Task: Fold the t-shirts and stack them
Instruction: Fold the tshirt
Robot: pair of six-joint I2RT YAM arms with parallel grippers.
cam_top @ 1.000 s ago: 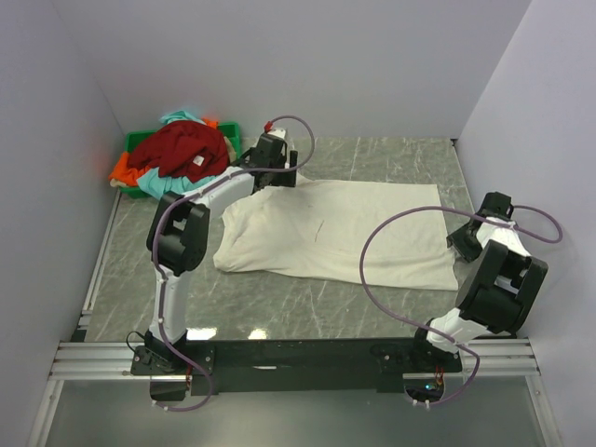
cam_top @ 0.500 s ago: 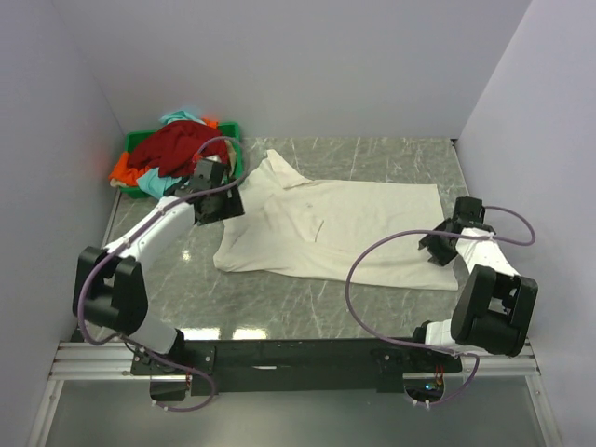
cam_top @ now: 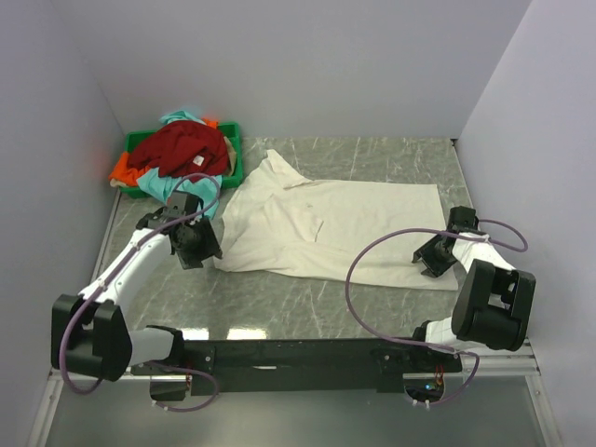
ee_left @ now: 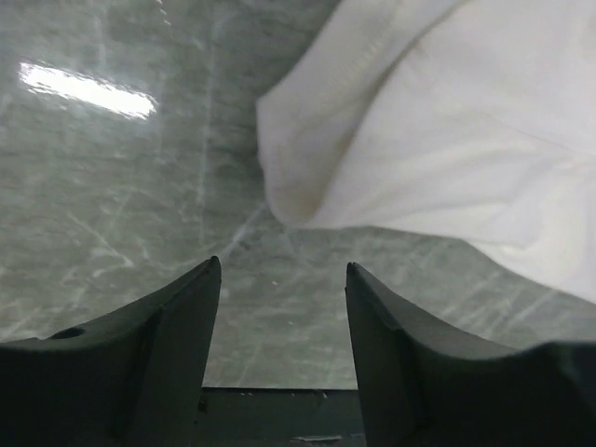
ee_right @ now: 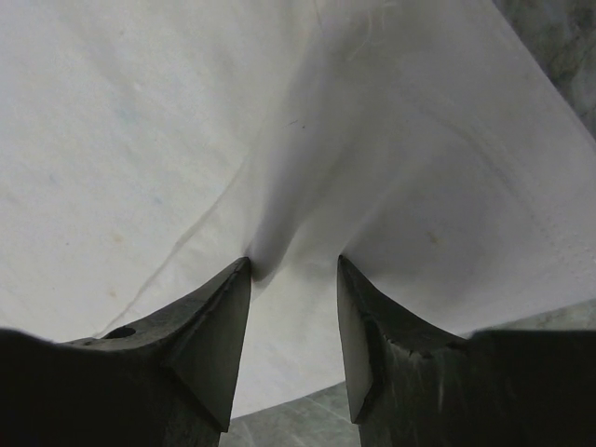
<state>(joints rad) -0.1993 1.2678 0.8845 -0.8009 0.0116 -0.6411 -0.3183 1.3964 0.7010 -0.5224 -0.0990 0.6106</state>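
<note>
1. We see the cream shirt (cam_top: 345, 223) spread out on the table (cam_top: 307, 312), about in the middle, with its straight hem to the right and a sleeve sticking out toward the back at the left
2. In the back left corner the bin (cam_top: 235, 138) holds a heap: the red shirt (cam_top: 182, 147) on top, the teal shirt (cam_top: 172, 186) spilling over the near rim, the orange shirt (cam_top: 121, 170) hanging over the left side
3. The left gripper (cam_top: 193, 244) hangs low over bare table just beside the cream shirt's near-left corner, apart from the cloth
4. In the left wrist view its fingers (ee_left: 177, 335) stand fairly wide with only table between them; the shirt's rounded corner lies ahead of the tips and slightly to the right, not touching them
5. The right gripper (cam_top: 433, 258) is down at the cream shirt's near-right corner, over the cloth close to the hem
6. In the right wrist view its fingers (ee_right: 214, 345) stand partway apart with the tips at the cloth, and a soft ridge of fabric runs away from the gap
7. The cloth between them lies loose, not pinched, and we cannot tell whether the tips press on it
8. A strip of table shows past the hem at the right edge of that view
</note>
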